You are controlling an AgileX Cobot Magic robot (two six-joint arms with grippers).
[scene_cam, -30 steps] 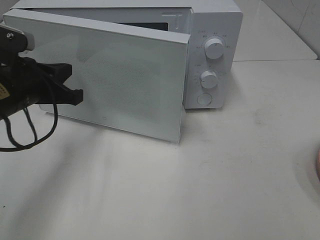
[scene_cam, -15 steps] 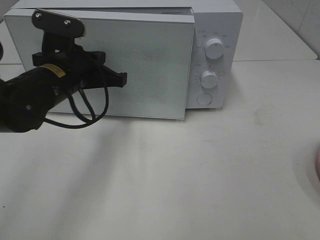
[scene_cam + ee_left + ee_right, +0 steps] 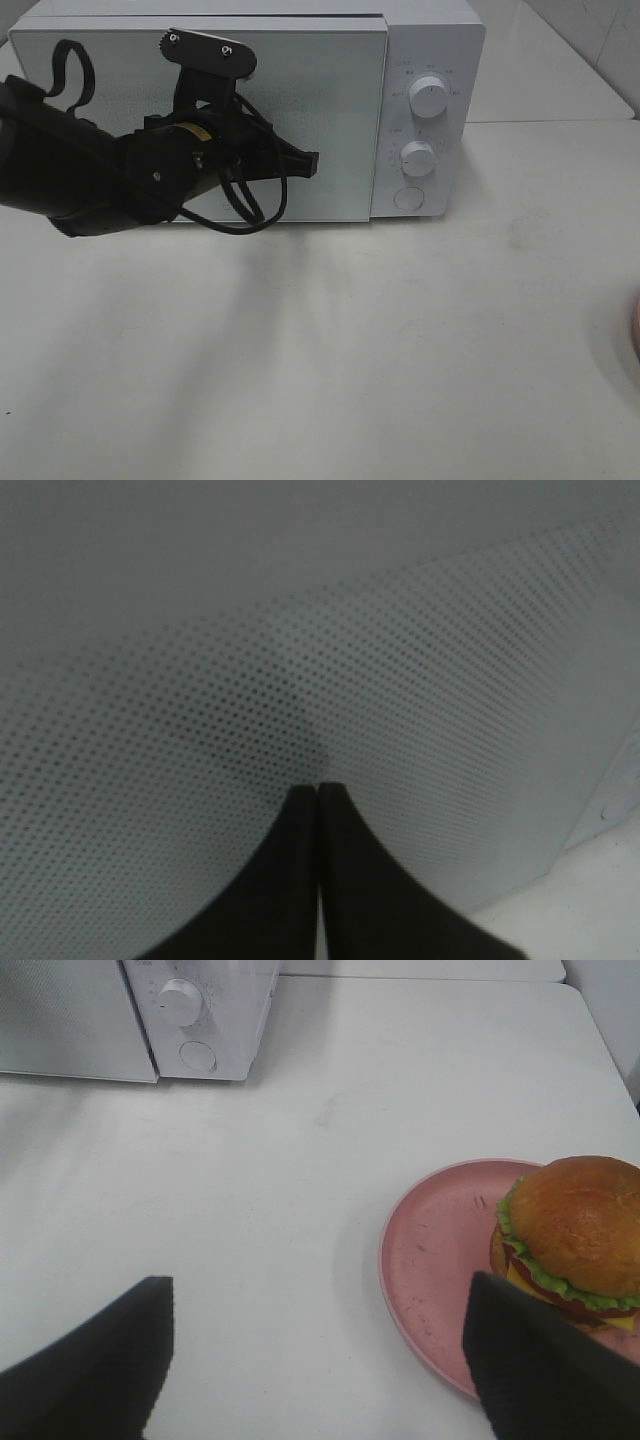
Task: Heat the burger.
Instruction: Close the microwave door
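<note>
The burger (image 3: pixel 575 1230), with a golden bun, green lettuce and cheese, sits on a round pink plate (image 3: pixel 440 1250) in the right wrist view. It is out of the exterior view, where only a sliver of the plate (image 3: pixel 636 330) shows at the right edge. The white microwave (image 3: pixel 430 60) stands at the back with its door (image 3: pixel 330 100) shut. My left gripper (image 3: pixel 312 165) is shut and its tip (image 3: pixel 318 790) presses on the dotted door front. My right gripper (image 3: pixel 315 1290) is open and empty, short of the plate.
The microwave's control panel has two knobs (image 3: pixel 428 97) and a round button (image 3: pixel 408 198); it also shows in the right wrist view (image 3: pixel 215 1000). The left arm's black cable (image 3: pixel 255 200) loops in front of the door. White tabletop (image 3: pixel 400 350) spreads in front.
The microwave door swung from partly open to shut. My left gripper moved right along with it, pushing the door closed.
</note>
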